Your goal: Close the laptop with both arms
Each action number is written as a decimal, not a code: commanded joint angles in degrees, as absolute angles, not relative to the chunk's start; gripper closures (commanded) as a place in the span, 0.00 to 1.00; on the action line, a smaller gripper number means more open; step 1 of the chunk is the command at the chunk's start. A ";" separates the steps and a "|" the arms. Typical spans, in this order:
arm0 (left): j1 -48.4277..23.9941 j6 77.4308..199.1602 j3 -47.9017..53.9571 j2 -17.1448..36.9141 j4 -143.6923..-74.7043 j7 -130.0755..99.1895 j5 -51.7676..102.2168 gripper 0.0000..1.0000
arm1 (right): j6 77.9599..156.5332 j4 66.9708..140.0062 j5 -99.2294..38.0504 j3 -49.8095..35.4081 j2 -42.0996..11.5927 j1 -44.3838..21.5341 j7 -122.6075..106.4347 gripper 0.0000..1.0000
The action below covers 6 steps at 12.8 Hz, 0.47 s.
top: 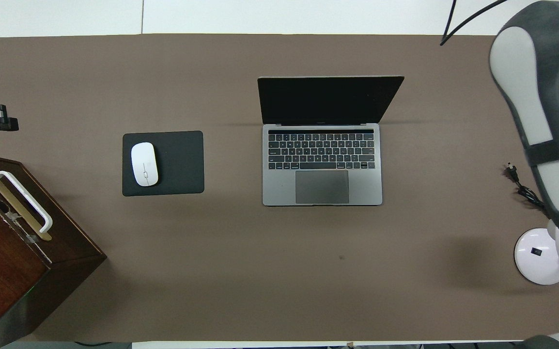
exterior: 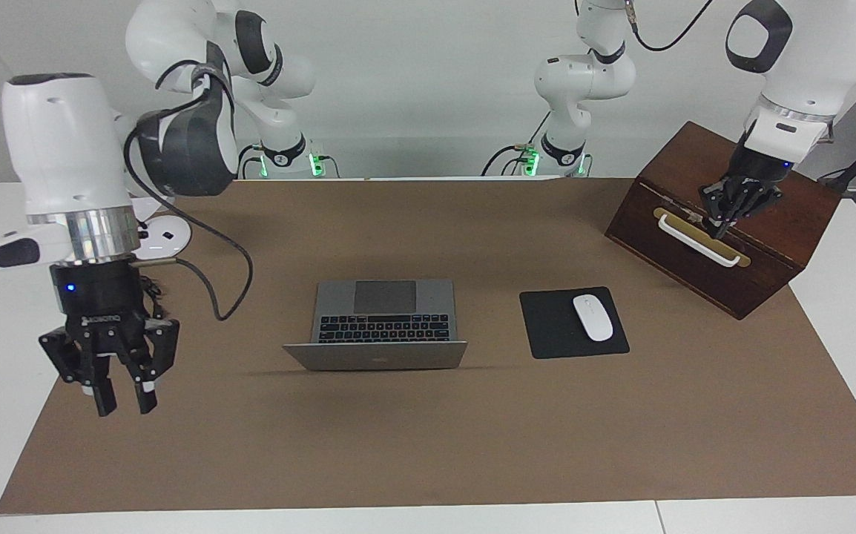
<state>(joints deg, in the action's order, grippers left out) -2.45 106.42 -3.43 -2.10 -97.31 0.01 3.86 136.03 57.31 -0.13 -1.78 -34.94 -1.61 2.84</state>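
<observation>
The laptop (exterior: 376, 326) stands open, untouched; the lid is best pressed evenly by both hands; left hand (exterior: 725, 222) pinched empty, right hand (exterior: 122, 397) narrowly parted, empty.

white mouse (top: 144, 164) on black mouse pad (top: 178, 162), near wooden box (top: 13, 252); white lamp (top: 541, 256) at the mat's edge

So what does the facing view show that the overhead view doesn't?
Only the facing view shows the right gripper hanging over the mat's edge and the laptop's lid back. Only the overhead view shows the dark screen and the lamp's plug. Both show the keyboard, mouse and mouse pad.
</observation>
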 commanded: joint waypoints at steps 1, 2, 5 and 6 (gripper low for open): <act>-1.93 108.54 -2.99 -3.16 -99.40 -0.35 2.99 1.00 | 139.91 54.23 4.38 -2.11 -38.67 -3.77 5.18 1.00; -2.28 109.07 -2.99 -3.34 -100.01 -0.09 2.99 1.00 | 140.36 54.14 5.79 -2.02 -39.37 -5.08 5.36 1.00; -4.29 116.16 -2.37 -5.96 -107.11 -0.26 3.16 1.00 | 138.96 54.14 10.62 -0.27 -40.43 -10.09 10.70 1.00; -6.13 119.41 -2.37 -7.19 -110.18 -0.44 3.16 1.00 | 138.43 54.14 11.24 0.61 -40.69 -12.54 12.81 1.00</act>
